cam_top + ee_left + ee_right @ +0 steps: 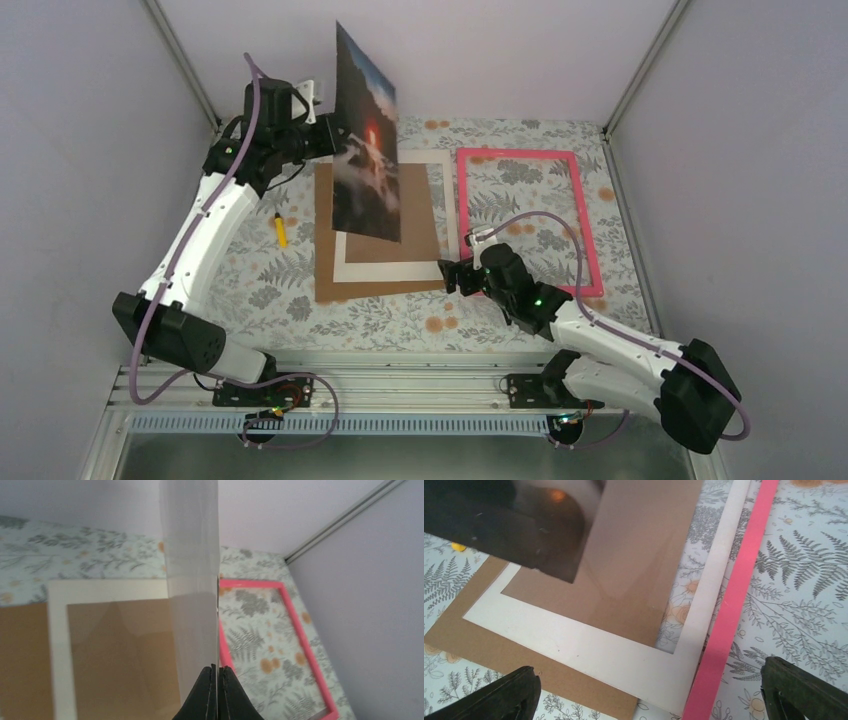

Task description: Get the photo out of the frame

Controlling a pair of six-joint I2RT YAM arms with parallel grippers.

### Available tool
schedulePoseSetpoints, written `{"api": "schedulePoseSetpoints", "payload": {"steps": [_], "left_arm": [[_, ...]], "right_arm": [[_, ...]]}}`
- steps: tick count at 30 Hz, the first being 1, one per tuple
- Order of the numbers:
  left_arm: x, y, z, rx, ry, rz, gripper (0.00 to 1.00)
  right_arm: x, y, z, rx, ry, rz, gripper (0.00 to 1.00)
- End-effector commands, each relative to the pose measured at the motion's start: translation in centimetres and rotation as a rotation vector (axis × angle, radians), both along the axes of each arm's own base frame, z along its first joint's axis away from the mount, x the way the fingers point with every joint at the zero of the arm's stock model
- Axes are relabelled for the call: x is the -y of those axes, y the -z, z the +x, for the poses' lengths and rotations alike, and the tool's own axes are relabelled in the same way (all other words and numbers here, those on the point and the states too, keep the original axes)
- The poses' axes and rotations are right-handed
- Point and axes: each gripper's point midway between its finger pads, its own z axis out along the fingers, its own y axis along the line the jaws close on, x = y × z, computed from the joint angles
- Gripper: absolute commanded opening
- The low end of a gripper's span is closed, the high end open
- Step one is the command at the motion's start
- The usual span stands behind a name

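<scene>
The left hand [332,138], its fingers pressed together on one edge of the rectangular photo [366,140], a dark rocky seascape under a glowing red-orange sun, holds the print upright in the air above the flower-patterned worktop [300,300]. The photo hangs clear of the thin, bright pink rectangular frame [515,152], which lies flat to the right with the cloth showing through its opening. Beneath the print lie a plain white mat sheet [390,271] and, under it, a brown fibreboard backing [375,291]. The right hand [452,275], spread wide and holding nothing, hovers low by the mat's near right corner and the frame's near left corner. A small yellow object [281,231] lies beside the left arm. The removal looks all but done, and the danger is in the grip. A pinch on one edge of so thin a sheet could let it sag, crease or slip out in a quick swing. A careless descent could catch its lower edge on the mat. The right hand, so close, could nudge mat or frame.
</scene>
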Motion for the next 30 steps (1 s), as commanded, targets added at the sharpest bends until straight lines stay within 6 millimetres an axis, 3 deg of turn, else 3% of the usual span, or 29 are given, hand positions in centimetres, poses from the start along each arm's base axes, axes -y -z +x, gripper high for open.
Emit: {"api": "schedulePoseSetpoints", "payload": {"steps": [1, 4, 11, 15, 18, 23, 30], "left_arm": [[2.4, -1.9, 1.1, 0.061, 0.066, -0.15, 0.02], [2.5, 0.6, 1.8, 0.032, 0.049, -0.169, 0.02], [0.9, 8.9, 2.1, -0.085, -0.016, -0.187, 0.02], [-1.2, 15.3, 1.4, -0.184, -0.063, -0.185, 0.02], [-2.5, 18.6, 0.8, -0.223, -0.077, -0.206, 0.02], [-3.3, 22.7, 0.0, -0.285, -0.06, -0.155, 0.02], [-4.6, 25.9, 0.1, -0.317, -0.061, -0.077, 0.02]], "right_arm": [[1.1, -1.0, 0.6, 0.032, 0.059, 0.0, 1.0], [1.3, -1.2, 0.7, 0.034, 0.071, -0.01, 1.0], [1.4, -1.1, 0.9, 0.03, 0.078, -0.021, 1.0], [1.1, -0.6, 1.0, 0.013, 0.071, -0.038, 1.0], [0.9, -0.3, 1.2, 0.005, 0.066, -0.048, 1.0], [1.0, -0.1, 1.5, 0.008, 0.072, -0.08, 1.0], [0.7, 0.2, 1.7, -0.005, 0.066, -0.094, 1.0]]}}
